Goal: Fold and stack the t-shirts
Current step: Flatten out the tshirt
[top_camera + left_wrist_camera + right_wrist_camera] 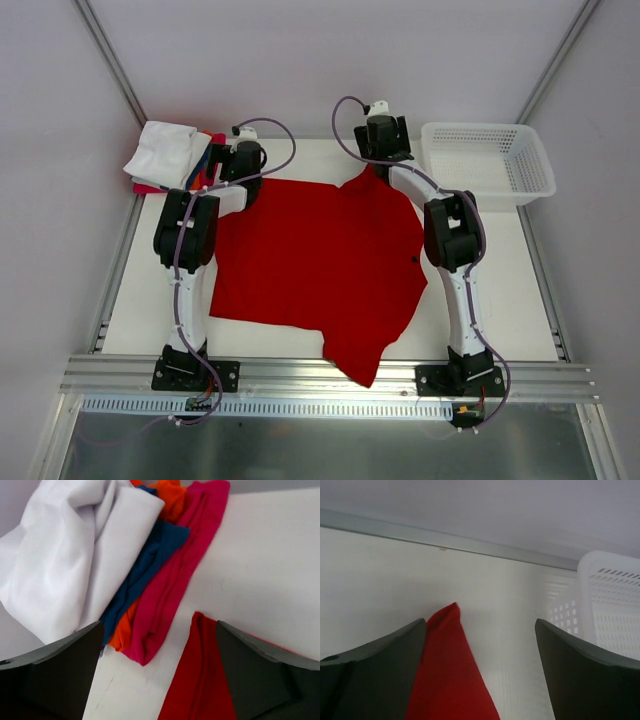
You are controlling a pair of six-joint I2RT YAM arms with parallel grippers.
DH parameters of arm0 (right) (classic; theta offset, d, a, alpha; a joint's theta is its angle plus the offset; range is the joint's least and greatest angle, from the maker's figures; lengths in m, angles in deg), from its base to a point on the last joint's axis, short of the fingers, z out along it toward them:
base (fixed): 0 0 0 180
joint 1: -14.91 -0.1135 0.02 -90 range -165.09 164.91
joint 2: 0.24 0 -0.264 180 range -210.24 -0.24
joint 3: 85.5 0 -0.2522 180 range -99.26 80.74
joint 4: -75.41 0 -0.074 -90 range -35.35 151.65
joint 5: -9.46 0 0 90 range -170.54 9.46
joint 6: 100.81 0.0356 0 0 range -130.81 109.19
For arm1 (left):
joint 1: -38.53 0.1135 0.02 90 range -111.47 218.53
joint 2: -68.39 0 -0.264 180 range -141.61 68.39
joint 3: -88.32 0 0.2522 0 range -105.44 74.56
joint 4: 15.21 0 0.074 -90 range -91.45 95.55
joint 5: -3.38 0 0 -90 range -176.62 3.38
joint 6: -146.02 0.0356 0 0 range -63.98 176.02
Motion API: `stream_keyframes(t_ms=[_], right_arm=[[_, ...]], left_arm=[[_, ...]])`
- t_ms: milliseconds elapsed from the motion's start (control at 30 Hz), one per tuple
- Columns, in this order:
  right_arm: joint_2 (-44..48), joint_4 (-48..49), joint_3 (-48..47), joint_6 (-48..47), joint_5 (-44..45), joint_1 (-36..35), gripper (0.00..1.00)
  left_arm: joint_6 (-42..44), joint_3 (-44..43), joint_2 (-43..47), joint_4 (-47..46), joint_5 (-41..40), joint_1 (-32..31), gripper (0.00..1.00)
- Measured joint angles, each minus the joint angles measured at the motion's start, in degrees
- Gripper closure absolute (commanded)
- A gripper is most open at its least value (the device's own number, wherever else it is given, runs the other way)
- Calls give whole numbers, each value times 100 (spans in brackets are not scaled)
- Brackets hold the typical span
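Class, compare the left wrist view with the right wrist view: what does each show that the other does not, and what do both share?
Left wrist only: the piled white shirt, blue shirt, orange shirt and pink-red shirt. Right wrist only: the mesh basket. Both: the red t-shirt on the table, seen between open fingers.

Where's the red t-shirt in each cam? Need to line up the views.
Top external: red t-shirt spread flat mid-table, between the two arms.
Left wrist: bottom centre, one edge between the open fingers of the left gripper.
Right wrist: bottom left, a pointed corner between the open fingers of the right gripper.
Shared landmark: the white table under the shirt, in all three.
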Motion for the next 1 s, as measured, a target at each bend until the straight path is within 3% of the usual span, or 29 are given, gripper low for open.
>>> stream_keyframes(t_ms=[167,333,433,600,733,867,1000], right_arm=[[-295,-44,-535,-125,24,26,0],[-269,-101,-511,-127,153,17,1],[48,-315,-138,-66,310,-44,1],[1394,-1281,791,522,297,-304,0],[3226,-1528,2068,1043,308,-734,1],[4767,-1707,3224,1534,345,-1296,0],[5641,-2173,4039,2197,282,-1676,1]], left_arm=[[382,-616,-387,-107,-483,39,1],[638,-632,-365,-140,-769,31,1],[140,-590,76,896,-621,-11,1],[-1241,-503,1539,2809,4,-293,1],[-2149,236,3191,3729,33,-1182,1],[-3018,726,3770,4581,302,-1919,2],[-3797,1886,3766,5270,721,-2155,17]])
